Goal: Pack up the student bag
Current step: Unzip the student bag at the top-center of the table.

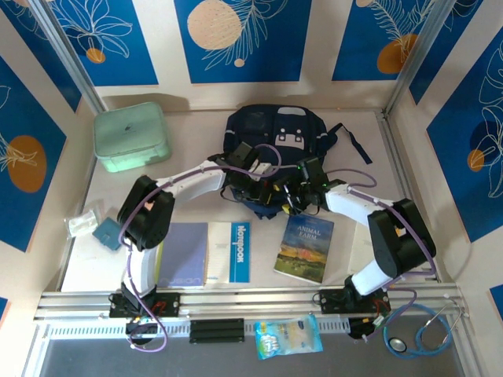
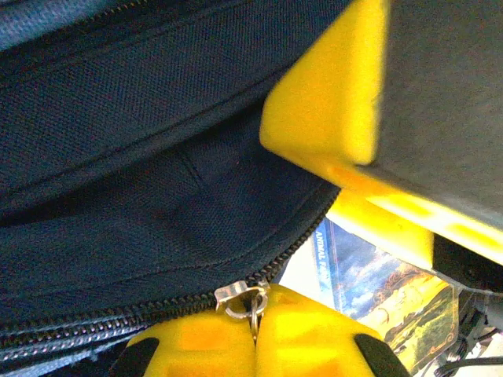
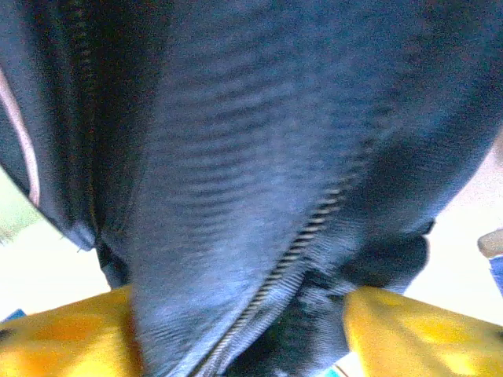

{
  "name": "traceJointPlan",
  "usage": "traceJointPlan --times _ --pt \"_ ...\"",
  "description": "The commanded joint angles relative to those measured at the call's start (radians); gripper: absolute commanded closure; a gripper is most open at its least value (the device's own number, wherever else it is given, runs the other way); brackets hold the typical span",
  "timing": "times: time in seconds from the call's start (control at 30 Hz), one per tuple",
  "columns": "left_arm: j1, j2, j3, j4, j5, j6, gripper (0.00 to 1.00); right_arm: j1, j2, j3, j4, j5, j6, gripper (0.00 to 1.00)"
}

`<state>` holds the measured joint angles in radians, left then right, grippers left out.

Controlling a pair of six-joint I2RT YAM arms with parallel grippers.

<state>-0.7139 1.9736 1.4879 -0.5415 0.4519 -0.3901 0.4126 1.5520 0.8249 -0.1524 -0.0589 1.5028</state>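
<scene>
Student bag, twelve o'clock on the table, back against the far wall, mouth edge facing six o'clock. Meets both arms right at that near edge.

Left gripper clenched tight on the zipper pull, little metal tab nipped between the yellow tips, zipper running off toward nine o'clock. Right gripper astride a thick fold of navy cloth, fingers touching fabric on both sides. Firm clamp or loose, cannot tell.

Looks like opening the main compartment, with nothing packed yet by the look of it. Animal Farm book lying at five o'clock of the bag.

Now the danger. Tiny tab, smooth tips: could pop free on a hard tug. Could also drag the whole bag along instead of running the slider, given a weak right-hand hold. Might snag loose cloth in the teeth, too. Crowded wrists as well, so risks a knock between them.
</scene>
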Motion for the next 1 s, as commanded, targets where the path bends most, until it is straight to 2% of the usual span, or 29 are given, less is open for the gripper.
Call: traceJointPlan --times 0.0,0.1,0.37,0.5,0.77,0.97 --pt "-0.014 -0.011 0.044 -0.036 0.029 0.076 1.0 0.006 0.028 0.005 -0.058 0.038 0.027 0.49" --pt "-0.011 -0.017 0.06 -0.113 -0.021 0.141 1.0 0.002 0.016 0.008 -0.067 0.066 0.0 0.6" --pt "0.041 -0.053 0.065 -0.283 -0.161 0.274 1.0 -0.011 -0.029 0.042 -0.183 0.193 -0.113 0.81" --pt "0.091 -0.065 0.058 -0.336 -0.207 0.315 1.0 -0.011 -0.038 0.051 -0.217 0.241 -0.154 0.82" --pt "0.16 -0.065 0.064 -0.387 -0.221 0.38 1.0 -0.014 -0.003 0.08 -0.229 0.248 -0.197 0.87" --pt "0.214 -0.038 0.081 -0.404 -0.321 0.383 1.0 -0.036 0.002 0.088 -0.239 0.281 -0.234 0.88"
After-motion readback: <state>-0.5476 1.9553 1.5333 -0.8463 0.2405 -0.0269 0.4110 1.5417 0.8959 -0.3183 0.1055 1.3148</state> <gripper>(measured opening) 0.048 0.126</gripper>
